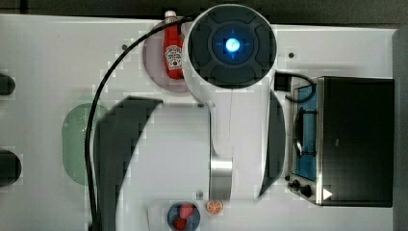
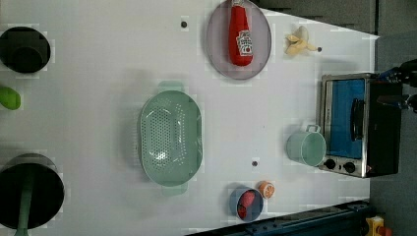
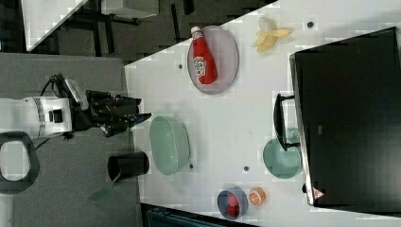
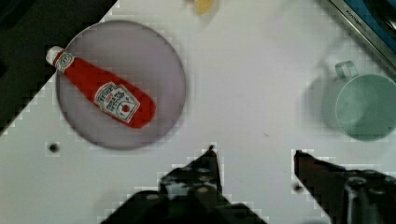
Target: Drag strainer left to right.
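The strainer (image 2: pixel 170 140), a pale mint-green oval colander with a dotted bowl, rests upright on the white table, left of middle in the left view. In the right view the strainer (image 3: pixel 169 144) lies just to the right of my gripper (image 3: pixel 143 115), whose fingertips stand well away from its rim without touching it. The wrist view shows my gripper (image 4: pixel 254 156) open, its two dark fingers (image 4: pixel 210 161) apart with bare table between them. In the top view a part of the strainer (image 1: pixel 76 144) peeks out from behind the arm.
A grey-purple plate (image 2: pixel 238 39) carries a ketchup bottle (image 2: pixel 240 37). A mint mug (image 2: pixel 307 147) stands beside the toaster oven (image 2: pixel 356 125). A banana (image 2: pixel 297 42), a blue bowl (image 2: pixel 245 204), an orange half (image 2: pixel 266 189) and two black pots (image 2: pixel 24 49) ring the table.
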Robot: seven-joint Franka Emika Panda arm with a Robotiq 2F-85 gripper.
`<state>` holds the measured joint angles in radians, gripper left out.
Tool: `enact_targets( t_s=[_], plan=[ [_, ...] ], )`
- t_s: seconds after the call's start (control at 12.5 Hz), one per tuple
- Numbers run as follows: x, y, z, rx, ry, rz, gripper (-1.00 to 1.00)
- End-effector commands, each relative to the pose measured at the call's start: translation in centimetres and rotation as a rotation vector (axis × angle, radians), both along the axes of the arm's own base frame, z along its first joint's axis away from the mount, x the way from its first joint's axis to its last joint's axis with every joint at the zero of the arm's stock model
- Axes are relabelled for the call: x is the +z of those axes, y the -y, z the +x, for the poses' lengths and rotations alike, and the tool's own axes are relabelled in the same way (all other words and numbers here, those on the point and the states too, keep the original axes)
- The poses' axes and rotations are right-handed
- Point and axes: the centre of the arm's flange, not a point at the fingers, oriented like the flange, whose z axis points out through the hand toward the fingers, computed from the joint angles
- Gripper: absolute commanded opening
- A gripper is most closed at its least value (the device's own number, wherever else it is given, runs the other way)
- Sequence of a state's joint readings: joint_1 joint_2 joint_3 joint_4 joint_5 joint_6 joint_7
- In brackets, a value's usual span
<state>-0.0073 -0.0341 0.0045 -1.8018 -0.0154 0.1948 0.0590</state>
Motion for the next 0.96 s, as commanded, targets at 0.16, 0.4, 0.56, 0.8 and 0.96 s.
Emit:
enact_targets(
  t_s=[0.16, 0.4, 0.56, 0.8, 0.96],
  plan=[
    [7.5, 2.2, -13.6, -0.116, 0.023, 0.036, 0.79],
    [6.7, -2.2, -12.9, -0.053, 0.006, 0.043, 1.00],
    [5.1, -7.6, -12.3, -0.030, -0.018, 0.022, 1.00],
    [1.5, -17.0, -11.8, -0.104, -0.035, -0.032, 1.00],
    [-1.4, -22.8, -11.5, -0.170, -0.005, -0.031, 1.00]
  ],
)
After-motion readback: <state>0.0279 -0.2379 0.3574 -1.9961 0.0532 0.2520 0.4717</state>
